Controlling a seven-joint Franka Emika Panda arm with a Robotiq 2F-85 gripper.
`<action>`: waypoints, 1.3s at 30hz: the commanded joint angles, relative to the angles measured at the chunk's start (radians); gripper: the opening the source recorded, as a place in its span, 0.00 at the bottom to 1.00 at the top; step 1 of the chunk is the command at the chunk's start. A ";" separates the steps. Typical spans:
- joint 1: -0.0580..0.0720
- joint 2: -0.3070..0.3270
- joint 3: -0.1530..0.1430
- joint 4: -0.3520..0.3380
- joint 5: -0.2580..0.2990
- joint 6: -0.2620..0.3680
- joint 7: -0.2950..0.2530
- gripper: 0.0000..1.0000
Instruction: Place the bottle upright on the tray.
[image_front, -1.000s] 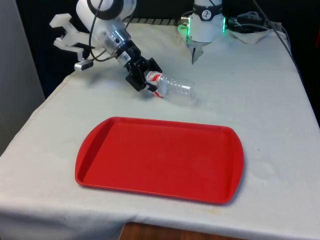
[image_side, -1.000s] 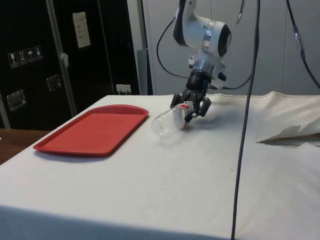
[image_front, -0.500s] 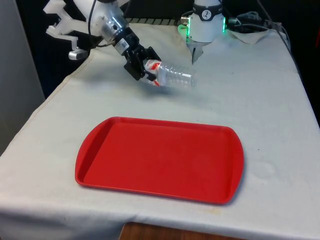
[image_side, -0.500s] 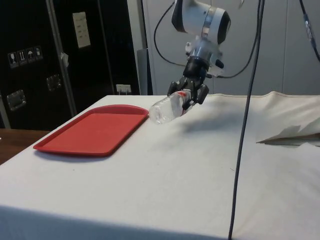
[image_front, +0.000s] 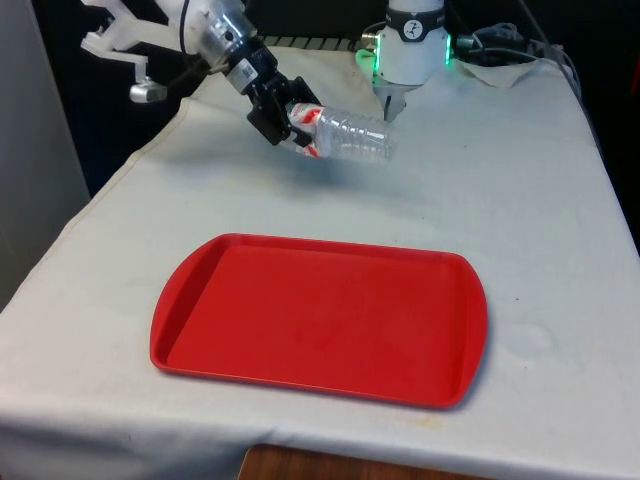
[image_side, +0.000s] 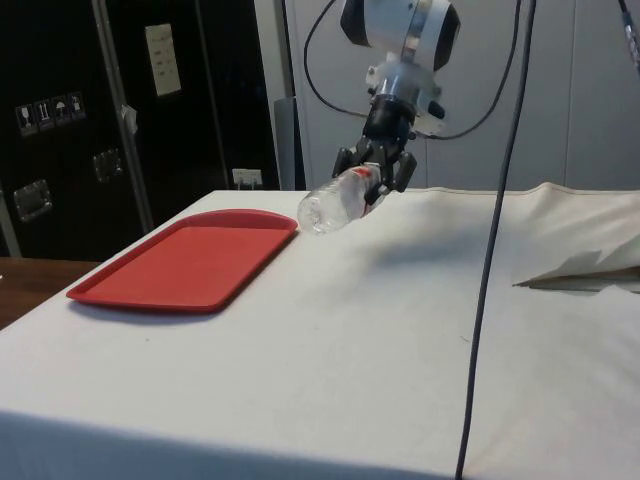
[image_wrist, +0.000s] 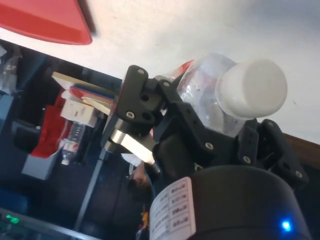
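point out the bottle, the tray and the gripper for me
bottle (image_front: 352, 138), front view, on its clear ribbed body.
tray (image_front: 320, 310), front view, on its bare red floor.
gripper (image_front: 293, 128), front view, midway between the fingertips at the bottle's neck end.

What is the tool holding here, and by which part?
The tool is shut on the clear plastic bottle, gripping it at the neck end near the white cap. The bottle hangs nearly sideways above the table.
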 joint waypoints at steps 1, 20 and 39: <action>0.012 -0.011 -0.005 -0.007 -0.014 0.019 0.015 0.00; 0.041 -0.031 0.019 0.069 -0.092 0.037 0.157 0.00; 0.048 -0.006 0.049 0.203 -0.163 0.022 0.310 0.00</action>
